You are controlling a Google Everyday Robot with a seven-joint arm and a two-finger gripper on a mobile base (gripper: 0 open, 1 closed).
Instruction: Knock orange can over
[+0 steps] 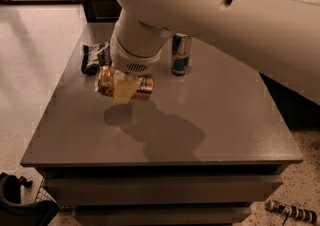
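Observation:
The orange can [143,86] is copper-coloured and is held on its side, its long axis running left to right, above the left middle of the grey table [225,120]. My gripper [125,91] is right at the can's middle, with its tan tip across the front of the can. The thick white arm [210,5] comes in from the upper right and hides the can's top side. A dark shadow lies on the table just below the can. The can hangs above the table.
A tall slim blue-and-silver can [180,54] stands upright behind and to the right of the gripper. A dark crumpled snack bag [94,56] lies at the far left. The table's left edge is close to the orange can.

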